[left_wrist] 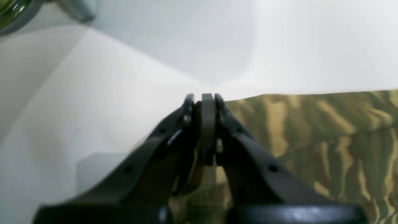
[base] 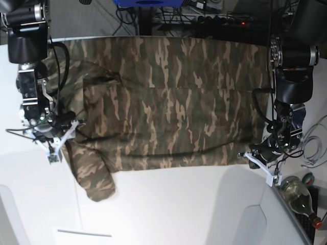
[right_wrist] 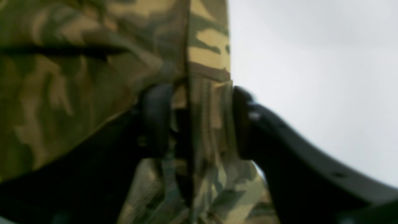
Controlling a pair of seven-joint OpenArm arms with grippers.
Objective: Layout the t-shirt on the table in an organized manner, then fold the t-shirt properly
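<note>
We see the camouflage t-shirt [base: 163,102] spread wide across the white bench [base: 168,209], filling the upper half of the base view from about nine o'clock to three o'clock, one sleeve [base: 92,173] hanging down toward seven o'clock. At three to four o'clock in that view we find the left gripper [base: 257,153] at the shirt's corner; its wrist camera shows the jaws pressed together at the cloth's edge [left_wrist: 207,124], with camouflage fabric running off toward three o'clock [left_wrist: 326,133] and bare bench above [left_wrist: 130,77]. We cannot tell from the blurred view whether cloth is actually caught between them. At nine o'clock in the base view the right gripper [base: 65,131] meets the shirt beside the sleeve. Its wrist camera gives us jaws spread apart, one black finger [right_wrist: 155,121] to the left and the other on the right, with a bunched fold of shirt [right_wrist: 208,109] standing between them; the picture is soft, so we cannot say whether the pads touch the cloth. Beyond the bench at five o'clock in the base view we note a glass bottle [base: 296,196] and white cables [base: 312,150]; at twelve o'clock, dark cables [base: 219,18] lie on the floor.
</note>
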